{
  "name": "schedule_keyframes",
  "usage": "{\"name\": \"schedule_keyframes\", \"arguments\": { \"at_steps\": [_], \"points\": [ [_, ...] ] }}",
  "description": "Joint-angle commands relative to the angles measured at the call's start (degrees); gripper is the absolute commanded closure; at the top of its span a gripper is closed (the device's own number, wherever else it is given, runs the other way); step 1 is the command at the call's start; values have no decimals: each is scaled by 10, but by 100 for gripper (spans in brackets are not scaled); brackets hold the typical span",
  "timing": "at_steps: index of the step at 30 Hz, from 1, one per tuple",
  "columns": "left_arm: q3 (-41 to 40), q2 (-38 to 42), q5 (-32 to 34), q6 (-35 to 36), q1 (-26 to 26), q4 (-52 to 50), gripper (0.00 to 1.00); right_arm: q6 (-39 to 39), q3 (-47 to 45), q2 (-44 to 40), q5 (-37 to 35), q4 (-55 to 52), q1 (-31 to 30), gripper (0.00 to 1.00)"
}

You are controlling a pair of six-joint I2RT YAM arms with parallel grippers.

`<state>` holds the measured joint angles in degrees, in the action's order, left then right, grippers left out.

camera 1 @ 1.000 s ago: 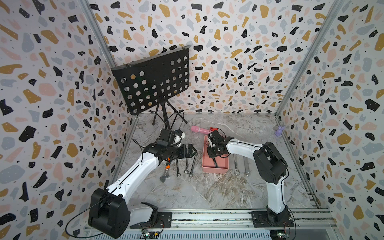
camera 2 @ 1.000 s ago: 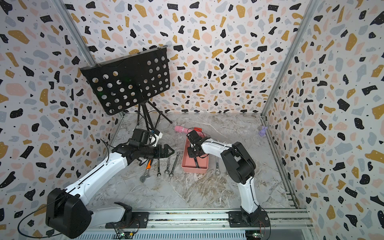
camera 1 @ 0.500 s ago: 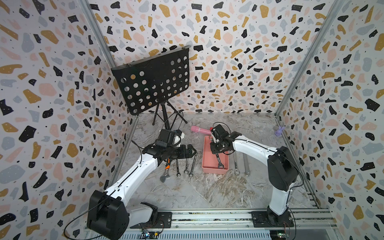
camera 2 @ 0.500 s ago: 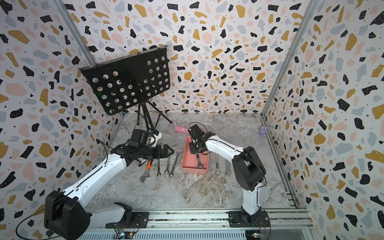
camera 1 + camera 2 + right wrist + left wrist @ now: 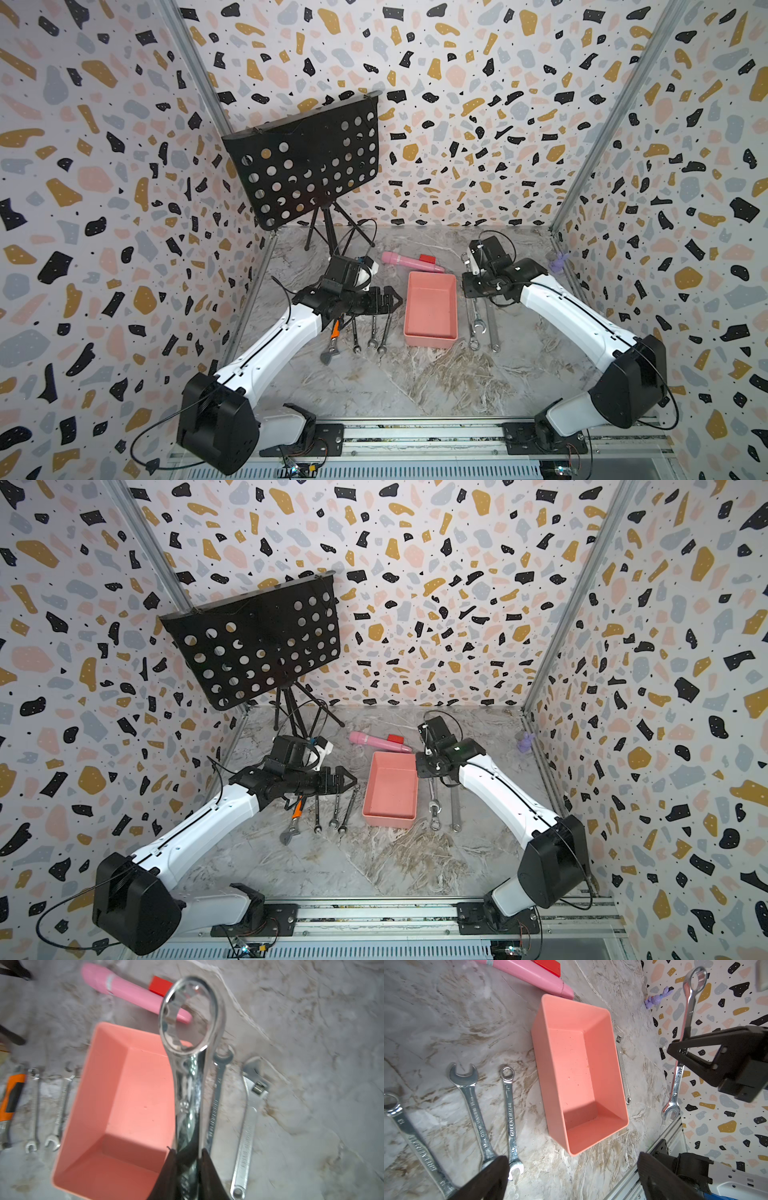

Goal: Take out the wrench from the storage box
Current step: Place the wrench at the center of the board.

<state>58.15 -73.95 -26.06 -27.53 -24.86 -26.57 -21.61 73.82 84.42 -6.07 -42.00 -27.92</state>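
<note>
**Left gripper** [image 5: 392, 300]: jaws spread to their widest and empty, hovering over the spanners [image 5: 510, 1113] laid in a row left of the box [image 5: 430, 341].

**Box:** flat on the table. Both wrist views show the inside bare.

**Right gripper** [image 5: 188, 1155]: jaws nearly closed, pinching the shank of the wrench [image 5: 190, 1093].

**Wrench:** out of the box and held in the air just beside the box's right wall, above two loose tools [image 5: 247, 1126]. The ring end points away from the arm.

**Handling (judged):** chromed steel, so rigid, weighty for its bulk and slick. It is not fragile. The flat shank is the place to pinch, near mid-length so that neither end tips it. The left wrist view shows the grip about there.

**Not made out:**
- In both top views the wrist covers where the pads meet the shank.
- The right wrist view is blurred, and the fingers cut off the wrench's open end.
- Clearance above the table can be told only roughly.
- Beyond the box, a red block [image 5: 427, 259] sits partly behind the pink stick [image 5: 411, 262].
- The purple figure [image 5: 557, 262] by the far wall is too small to identify.
</note>
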Motion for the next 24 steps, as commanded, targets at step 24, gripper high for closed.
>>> {"name": "schedule_keyframes", "arguments": {
  "at_steps": [24],
  "points": [
    [-2, -12, 6, -14, -19, 40, 0, 76, -90, 148, 34, 117, 227, 100]
  ]
}}
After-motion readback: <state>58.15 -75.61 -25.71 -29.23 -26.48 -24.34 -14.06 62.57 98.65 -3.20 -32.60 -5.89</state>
